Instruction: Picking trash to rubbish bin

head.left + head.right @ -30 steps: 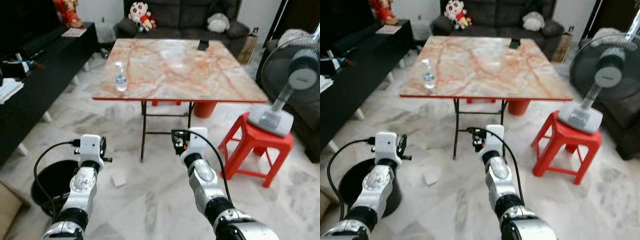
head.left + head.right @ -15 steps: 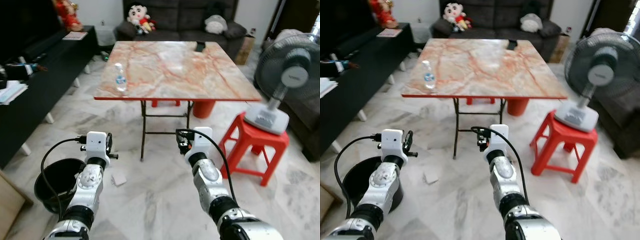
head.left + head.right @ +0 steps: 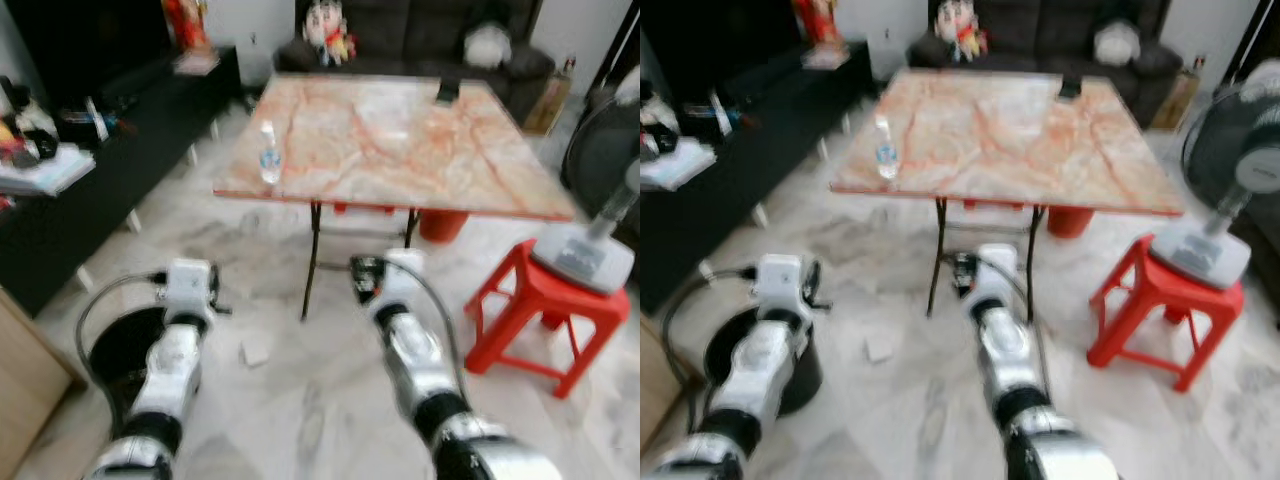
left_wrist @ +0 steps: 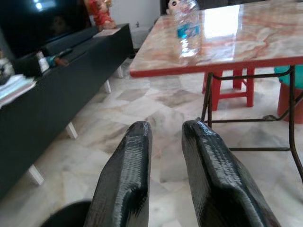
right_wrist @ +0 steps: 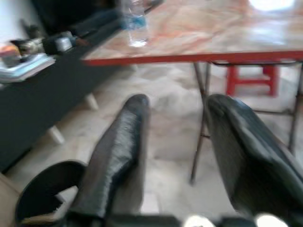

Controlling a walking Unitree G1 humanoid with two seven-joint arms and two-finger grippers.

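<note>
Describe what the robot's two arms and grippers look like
Both arms are silver metal with jointed segments and dark bands. Each wrist carries a white boxy block with a black cable looping back from it. The left gripper and right gripper each have two long, rounded, glossy black fingers.

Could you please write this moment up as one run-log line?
phase: approach | left gripper: open, empty | right gripper: open, empty | bottle: upright on table | paper scrap: floor | bin: left
</note>
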